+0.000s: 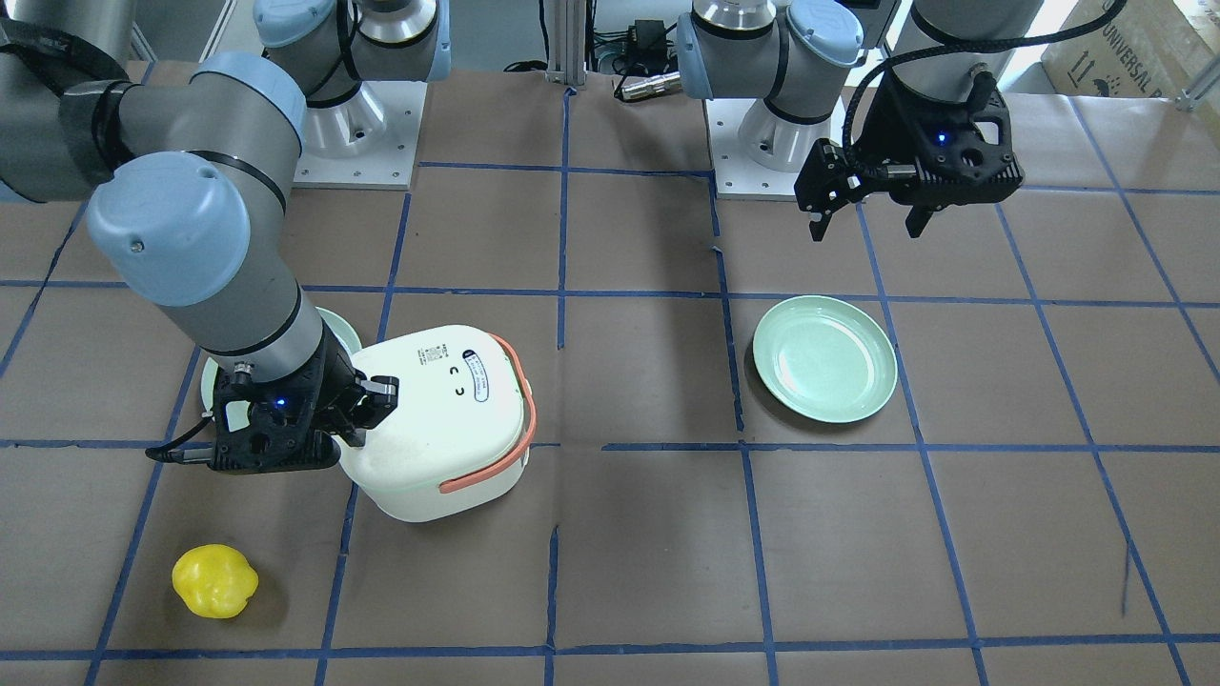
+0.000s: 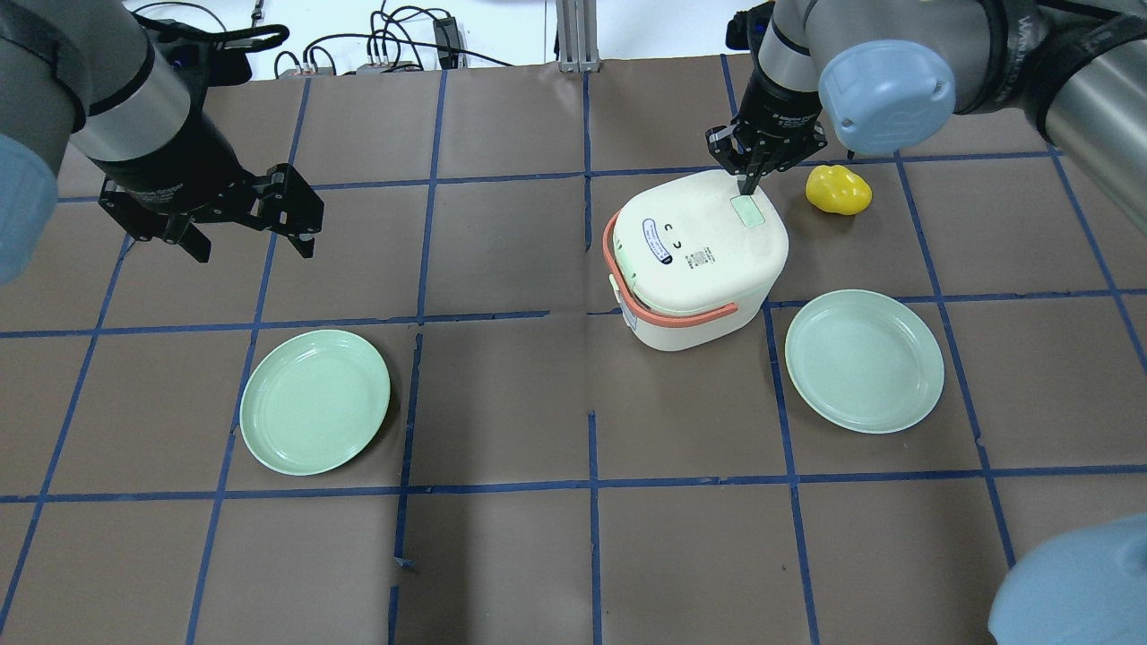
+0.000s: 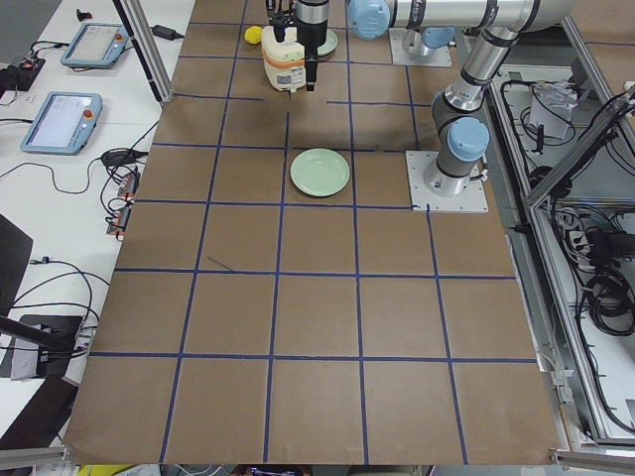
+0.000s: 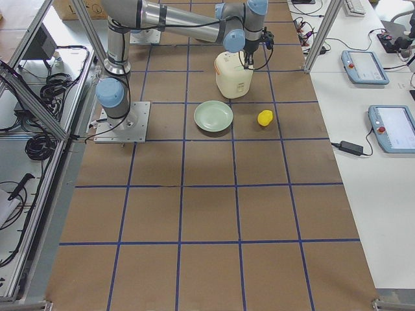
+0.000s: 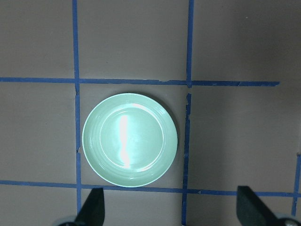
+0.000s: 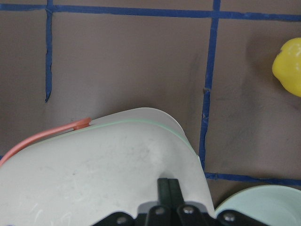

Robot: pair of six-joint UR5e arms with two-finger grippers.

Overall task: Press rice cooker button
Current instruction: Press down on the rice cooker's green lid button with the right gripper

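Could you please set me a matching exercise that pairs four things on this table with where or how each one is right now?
Things:
1. left gripper
2. right gripper
3. yellow pepper
4. rice cooker

States:
A. lies on the table, apart from the cooker
B. open, above a green plate
C. shut, pointing down at the cooker's top
D. upright, orange handle lowered

Pairs: 1-B; 2-C; 3-A; 4-D

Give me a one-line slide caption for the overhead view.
Right gripper, fingers shut, tips at the white rice cooker's green button; left gripper hangs open, away from it.
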